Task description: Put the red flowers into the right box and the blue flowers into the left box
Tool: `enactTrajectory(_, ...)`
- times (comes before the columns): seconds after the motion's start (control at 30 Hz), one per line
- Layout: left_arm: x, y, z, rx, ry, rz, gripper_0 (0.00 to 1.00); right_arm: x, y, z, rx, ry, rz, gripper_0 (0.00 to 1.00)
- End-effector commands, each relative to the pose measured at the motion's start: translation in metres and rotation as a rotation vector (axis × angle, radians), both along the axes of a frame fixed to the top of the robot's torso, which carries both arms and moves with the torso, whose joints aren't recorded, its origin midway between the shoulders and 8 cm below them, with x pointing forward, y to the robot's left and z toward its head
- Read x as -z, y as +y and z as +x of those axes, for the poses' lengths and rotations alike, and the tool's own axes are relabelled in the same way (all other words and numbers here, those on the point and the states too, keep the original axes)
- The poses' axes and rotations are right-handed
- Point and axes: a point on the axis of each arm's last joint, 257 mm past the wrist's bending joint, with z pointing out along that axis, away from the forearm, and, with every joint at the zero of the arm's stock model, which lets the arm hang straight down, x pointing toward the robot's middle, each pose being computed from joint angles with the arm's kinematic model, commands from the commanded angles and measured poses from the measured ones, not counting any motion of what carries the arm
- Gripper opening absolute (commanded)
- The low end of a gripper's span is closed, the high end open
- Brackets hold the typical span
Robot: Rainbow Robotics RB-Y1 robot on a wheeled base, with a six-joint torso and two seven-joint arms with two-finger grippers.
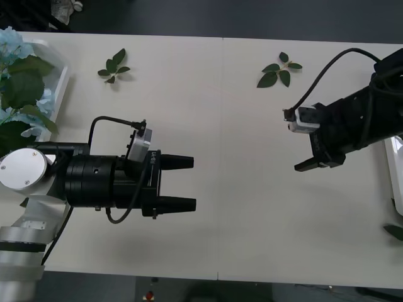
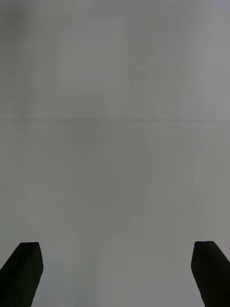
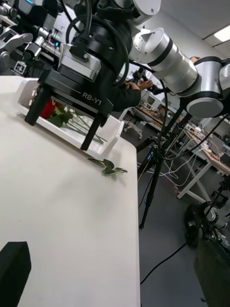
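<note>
While both arms hover over bare table: neither of my claws carries anything, so I judge the step in hand to be checking for leftover stems and clearing the workspace.
Left gripper: spread, both black fingers apart and pointing across the table toward my right side; nothing between them.
Right gripper: spread and pointing down at the table; its own wrist view has one black fingertip at each corner with plain tabletop between.
Blue flowers: lying in the left box at the far left corner of the table, pale heads and broad leaves over its rim.
Red flowers: lying in the right box, seen from the left wrist view behind the right claw; a red bloom and green stems rest inside.
Loose leaf sprigs: two on the far half of the table, a third by the right box; none is a flower, so I leave them.
Method: I judge sorting complete. Lift each arm straight up before swinging, keep the right claw clear of the tray rim beside it, and keep both claws apart.
</note>
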Motion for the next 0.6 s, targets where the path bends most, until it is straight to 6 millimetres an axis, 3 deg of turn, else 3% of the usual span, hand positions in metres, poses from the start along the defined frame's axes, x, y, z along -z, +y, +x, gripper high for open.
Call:
enactTrajectory(0.03,-0.006,-0.003,-0.007,0.021,-0.055,0.0,1.0,0.001,0.009,-0.004,-0.065,0.007,-0.022,0.91)
enactTrajectory(0.37,-0.006,-0.003,-0.007,0.021,-0.055,0.0,1.0,0.017,0.029,-0.023,-0.067,0.168,0.108,0.91)
enactTrajectory(0.6,-0.006,-0.003,-0.007,0.021,-0.055,0.0,1.0,0.017,0.04,-0.013,0.003,0.249,0.254,0.91)
